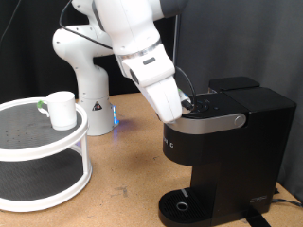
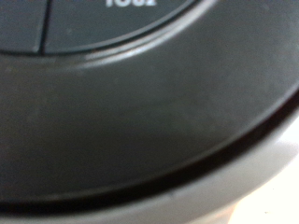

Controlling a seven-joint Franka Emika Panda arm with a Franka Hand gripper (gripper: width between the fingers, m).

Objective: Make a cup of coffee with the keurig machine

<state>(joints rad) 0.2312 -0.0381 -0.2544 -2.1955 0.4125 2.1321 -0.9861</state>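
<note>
The white arm (image 1: 142, 43) slants down from the top centre of the exterior view, its gripper (image 1: 194, 102) pressed to the top of the keurig machine (image 1: 222, 142) at right of centre; whether the fingers are spread or closed cannot be told. The wrist view is filled by the machine's round button panel (image 2: 140, 103), very close. The cup (image 1: 61, 110) sits on the white two-tier stand (image 1: 43, 151) at the left edge, well apart.

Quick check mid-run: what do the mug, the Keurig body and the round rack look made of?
Cup: glossy white, probably ceramic or plastic; can't tell. Keurig machine: matte black body, likely plastic, with a silvery satin band. Round rack: white rims, dark shelf surfaces, possibly mesh. Gripper at the machine's top.
</note>
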